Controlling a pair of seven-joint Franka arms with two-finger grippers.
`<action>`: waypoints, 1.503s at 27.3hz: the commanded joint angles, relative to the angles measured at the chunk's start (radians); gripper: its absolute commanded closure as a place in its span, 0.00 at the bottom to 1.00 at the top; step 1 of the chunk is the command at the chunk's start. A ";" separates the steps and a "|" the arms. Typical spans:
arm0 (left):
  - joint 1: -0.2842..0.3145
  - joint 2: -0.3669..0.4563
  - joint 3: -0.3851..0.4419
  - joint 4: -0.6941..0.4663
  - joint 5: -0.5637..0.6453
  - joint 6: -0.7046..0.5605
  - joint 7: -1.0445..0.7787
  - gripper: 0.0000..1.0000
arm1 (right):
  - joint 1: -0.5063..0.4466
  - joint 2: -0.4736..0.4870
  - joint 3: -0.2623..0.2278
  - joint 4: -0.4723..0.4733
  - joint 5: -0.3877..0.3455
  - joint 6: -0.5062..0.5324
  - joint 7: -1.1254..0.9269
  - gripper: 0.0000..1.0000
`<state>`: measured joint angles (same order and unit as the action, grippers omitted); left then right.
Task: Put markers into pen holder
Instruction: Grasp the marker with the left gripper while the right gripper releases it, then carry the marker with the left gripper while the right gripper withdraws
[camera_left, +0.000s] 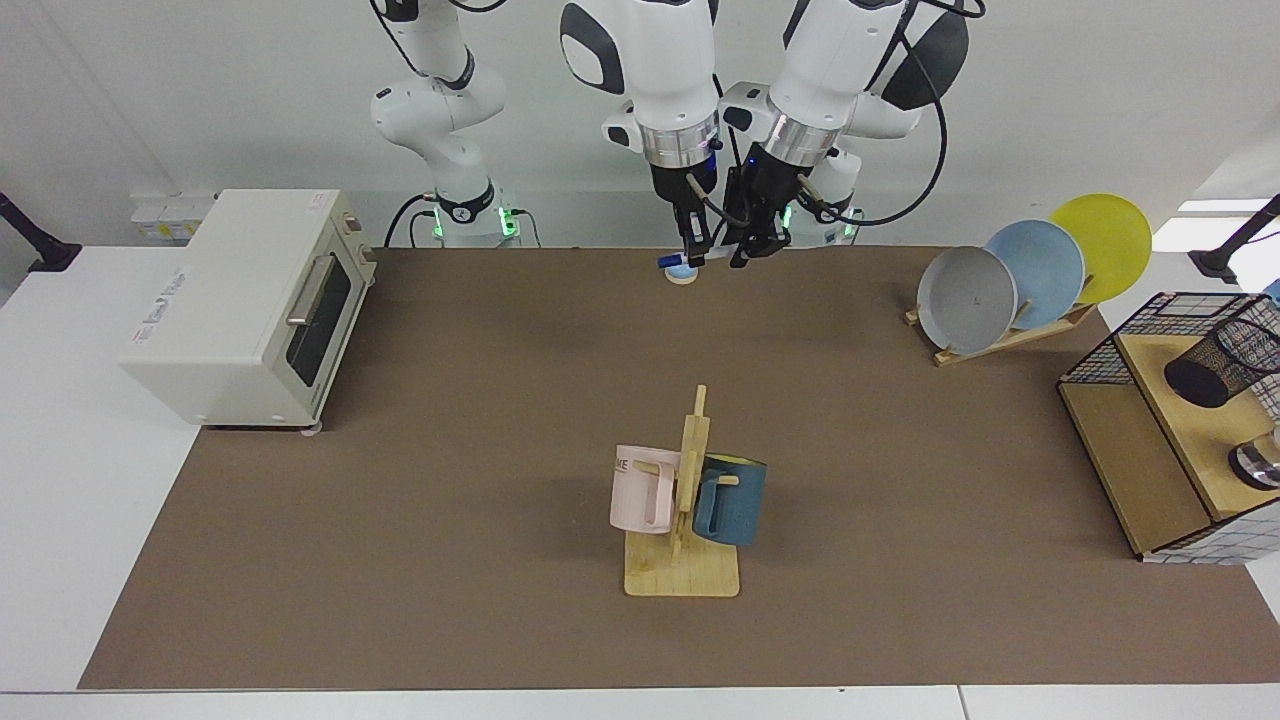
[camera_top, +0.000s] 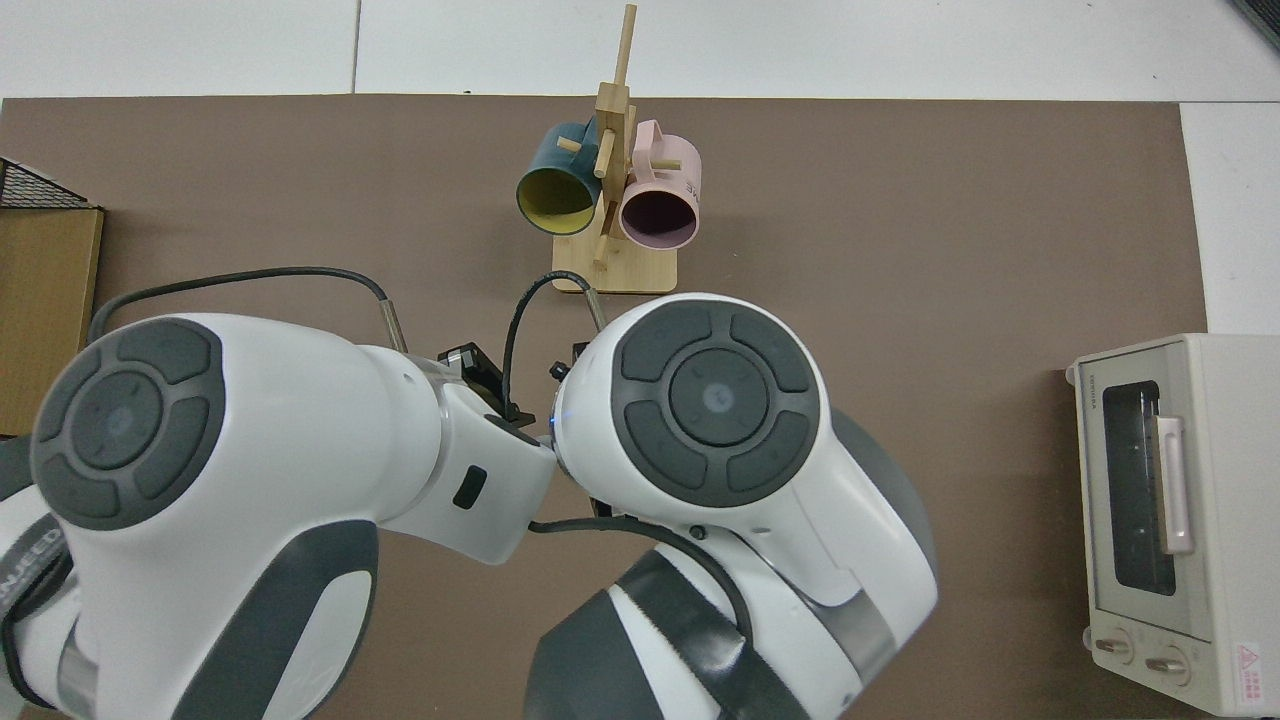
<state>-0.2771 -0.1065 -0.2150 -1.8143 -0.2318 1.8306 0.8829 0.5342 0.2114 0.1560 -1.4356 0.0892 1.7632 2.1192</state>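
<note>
The marker (camera_left: 676, 261), white-barrelled with a blue end, hangs roughly level just above the table's far edge. My right gripper (camera_left: 697, 250) points straight down and is shut on it near the blue end. My left gripper (camera_left: 752, 248) has come in from the other side and sits at the marker's far end, close against the right one. The pen holder (camera_left: 1215, 365), a black mesh cup, stands on a wooden shelf at the far right of the facing view, well away from both grippers. In the top view the two arms' wrists hide the grippers and the marker.
A small round blue and white object (camera_left: 683, 274) lies on the mat under the marker. A mug rack (camera_left: 683, 570) with pink and blue mugs stands mid-table. A toaster oven (camera_left: 250, 300), a plate rack (camera_left: 1030, 275), a wire basket (camera_left: 1110, 355) and a shiny round object (camera_left: 1258, 465) line the sides.
</note>
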 joint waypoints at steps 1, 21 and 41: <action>-0.020 -0.009 0.011 -0.022 0.008 0.019 -0.018 0.97 | -0.002 0.013 0.014 0.032 -0.011 -0.022 0.030 1.00; 0.001 -0.012 0.026 0.030 0.019 0.016 -0.018 1.00 | -0.008 0.000 0.011 0.014 -0.016 -0.004 -0.045 0.00; 0.042 -0.027 0.049 0.058 0.032 -0.023 -0.016 1.00 | -0.345 -0.173 0.005 -0.006 -0.017 -0.290 -1.039 0.00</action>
<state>-0.2401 -0.1210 -0.1674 -1.7731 -0.2225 1.8327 0.8810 0.2521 0.0746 0.1487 -1.4196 0.0794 1.5153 1.3133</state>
